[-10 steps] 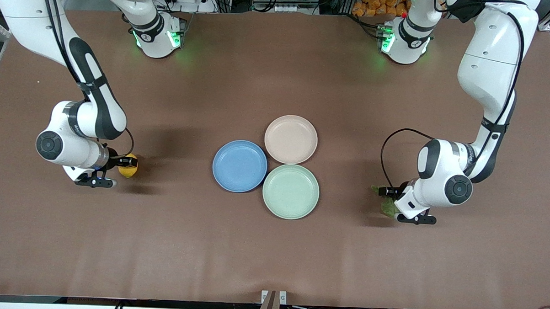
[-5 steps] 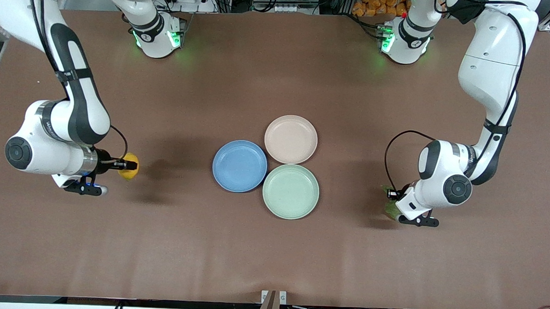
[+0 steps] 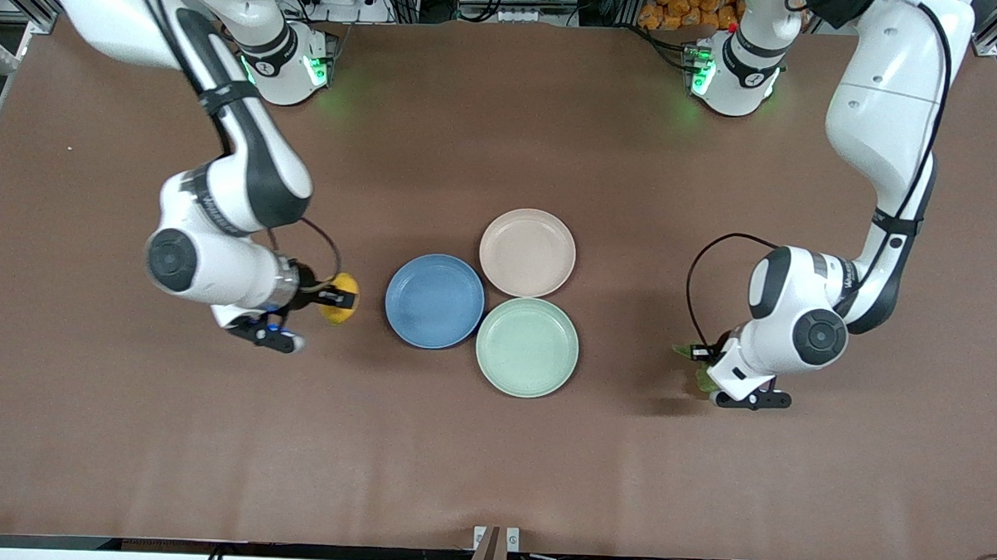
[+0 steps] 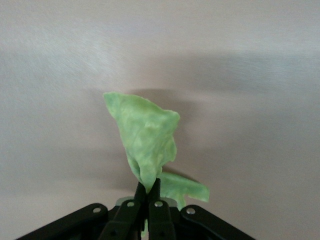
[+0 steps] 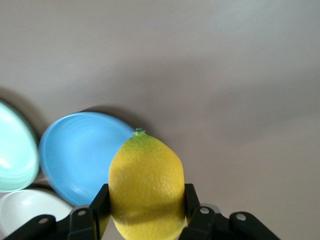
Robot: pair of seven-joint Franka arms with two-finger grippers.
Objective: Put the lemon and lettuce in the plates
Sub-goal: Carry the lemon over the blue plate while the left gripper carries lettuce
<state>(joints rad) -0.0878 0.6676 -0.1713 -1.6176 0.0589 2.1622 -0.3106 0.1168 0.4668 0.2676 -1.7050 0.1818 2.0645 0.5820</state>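
My right gripper (image 3: 338, 298) is shut on the yellow lemon (image 3: 340, 299) and holds it above the table beside the blue plate (image 3: 434, 301), toward the right arm's end; the lemon (image 5: 146, 185) fills the right wrist view with the blue plate (image 5: 80, 152) past it. The beige-pink plate (image 3: 527, 252) lies next to the blue one. My left gripper (image 3: 700, 359) is shut on the green lettuce leaf (image 3: 698, 372), held just above the table toward the left arm's end; in the left wrist view the leaf (image 4: 146, 141) hangs from my pinched left gripper (image 4: 148, 189).
A pale mint-green plate (image 3: 527, 346) touches the other two, nearest to the front camera; it also shows in the right wrist view (image 5: 15, 150). Brown table surface (image 3: 492, 462) spreads around the plates.
My right gripper has carried the lemon from near the right arm's end of the table to just beside the blue plate. My left gripper with the lettuce has shifted only slightly.
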